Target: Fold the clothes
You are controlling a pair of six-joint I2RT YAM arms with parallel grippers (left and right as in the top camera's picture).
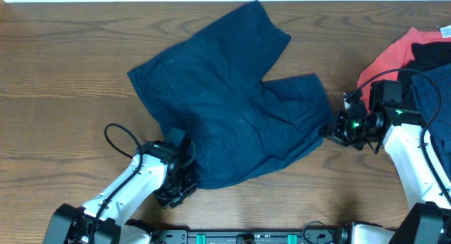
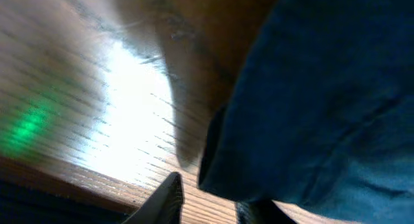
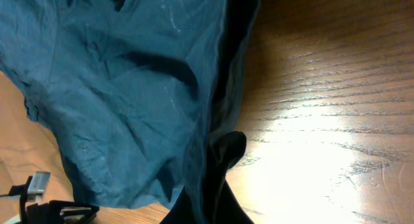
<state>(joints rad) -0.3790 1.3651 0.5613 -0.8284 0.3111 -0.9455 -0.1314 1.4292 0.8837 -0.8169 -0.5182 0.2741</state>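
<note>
a dark navy pair of shorts (image 1: 232, 103) is shown from overhead, spread in the middle of a wooden table (image 1: 63, 75). the waistband is turned to the lower left and the two legs fan out to the upper right and the right. the left gripper (image 1: 182, 179) is set at the near corner of the waistband. the right gripper (image 1: 330, 130) is set against the hem of the right-hand leg.

in the right wrist view the hem is draped over a dark fingertip (image 3: 223, 149), so this gripper is judged to be clenched on the edge of the shorts. the left wrist view is blurred. a corner of cloth is seen just beside one finger (image 2: 167, 199), but whether that hand is clamped or released cannot be told.

several risks can be judged from here. only a thin edge seems to be pinched on the right, so the hem could be lost once it is lifted. if the left corner is not truly held, the cloth could be dragged askew and a crooked fold made. a red shirt (image 1: 384, 61) and a black garment (image 1: 431, 55) are piled close behind the right arm and could be snagged by a wide swing.

the whole layout and the pile are given only by the overhead view. how the cloth meets the fingers is given only by the wrist views.
</note>
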